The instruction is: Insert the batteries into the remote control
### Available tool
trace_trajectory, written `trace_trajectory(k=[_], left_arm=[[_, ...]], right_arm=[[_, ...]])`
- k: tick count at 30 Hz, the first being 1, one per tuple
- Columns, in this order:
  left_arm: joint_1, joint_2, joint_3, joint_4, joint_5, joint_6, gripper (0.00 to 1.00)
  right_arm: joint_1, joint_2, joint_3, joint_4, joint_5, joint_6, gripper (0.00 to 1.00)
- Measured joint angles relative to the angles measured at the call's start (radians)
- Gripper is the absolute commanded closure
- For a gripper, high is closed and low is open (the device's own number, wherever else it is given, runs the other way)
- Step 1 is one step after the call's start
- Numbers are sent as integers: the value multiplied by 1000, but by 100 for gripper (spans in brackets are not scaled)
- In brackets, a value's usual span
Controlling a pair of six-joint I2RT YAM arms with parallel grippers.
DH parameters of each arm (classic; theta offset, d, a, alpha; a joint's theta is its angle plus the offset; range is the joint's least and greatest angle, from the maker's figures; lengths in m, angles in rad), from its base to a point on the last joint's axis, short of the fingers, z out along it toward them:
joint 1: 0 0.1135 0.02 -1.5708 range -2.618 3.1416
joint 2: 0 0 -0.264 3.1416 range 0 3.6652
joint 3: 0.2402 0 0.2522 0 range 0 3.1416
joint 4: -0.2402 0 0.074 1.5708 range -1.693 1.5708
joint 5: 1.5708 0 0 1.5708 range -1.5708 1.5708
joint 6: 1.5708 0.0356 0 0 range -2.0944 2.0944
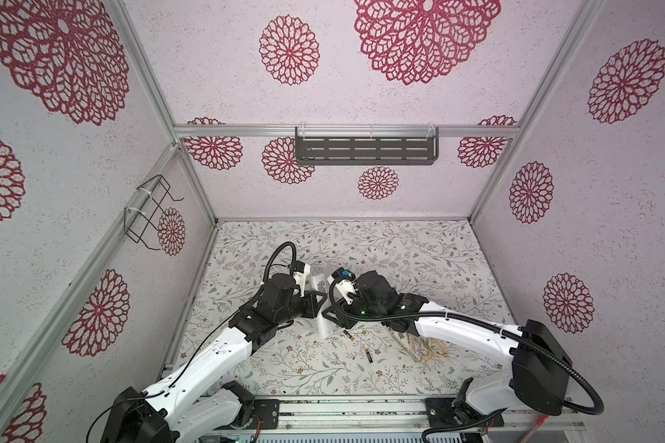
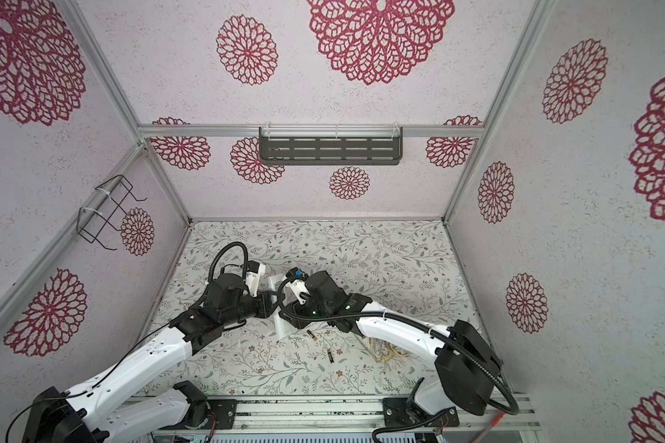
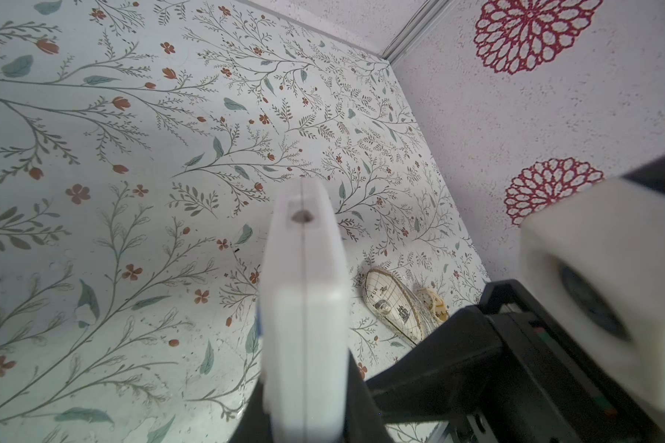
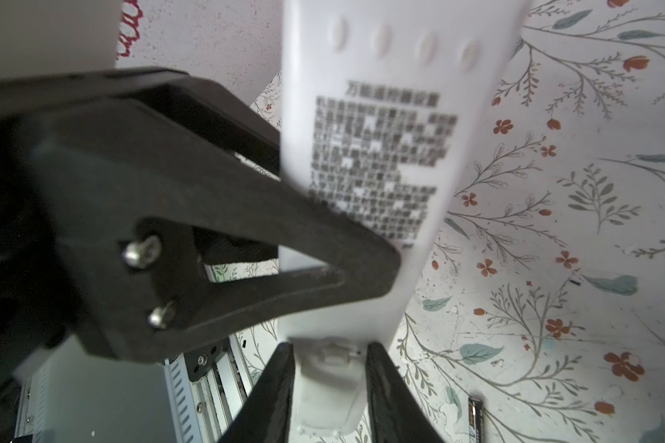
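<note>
The white remote control (image 1: 323,326) (image 2: 282,326) is held off the floral table between both arms in both top views. My left gripper (image 3: 306,391) is shut on its broad faces. The remote's plain back with the code sticker (image 4: 381,153) faces the right wrist camera. My right gripper (image 4: 331,358) is shut on the remote's lower end, one black finger (image 4: 384,383) pressing each side. Two black batteries with gold ends lie loose on the table, one (image 1: 349,336) (image 2: 311,336) just under the right gripper and one (image 1: 369,356) (image 2: 330,356) nearer the front. One battery (image 4: 476,422) shows beside the right fingers.
A beige cloth pouch with pale cords (image 1: 425,349) (image 2: 384,351) (image 3: 396,307) lies under the right forearm. A dark slotted shelf (image 1: 365,151) hangs on the back wall and a wire rack (image 1: 146,214) on the left wall. A metal rail (image 1: 361,408) runs along the table's front edge.
</note>
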Motion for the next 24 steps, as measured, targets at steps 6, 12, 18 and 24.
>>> trace_trajectory(k=[6, 12, 18, 24], left_arm=[[0, 0, 0, 0, 0, 0, 100], [0, 0, 0, 0, 0, 0, 100], [0, -6, 0, 0, -2, 0, 100], [0, -12, 0, -1, -4, 0, 100]], right_arm=[[-1, 0, 0, 0, 0, 6, 58], [-2, 0, 0, 0, 0, 10, 60], [-2, 0, 0, 0, 0, 10, 62], [-2, 0, -1, 0, 0, 10, 62]])
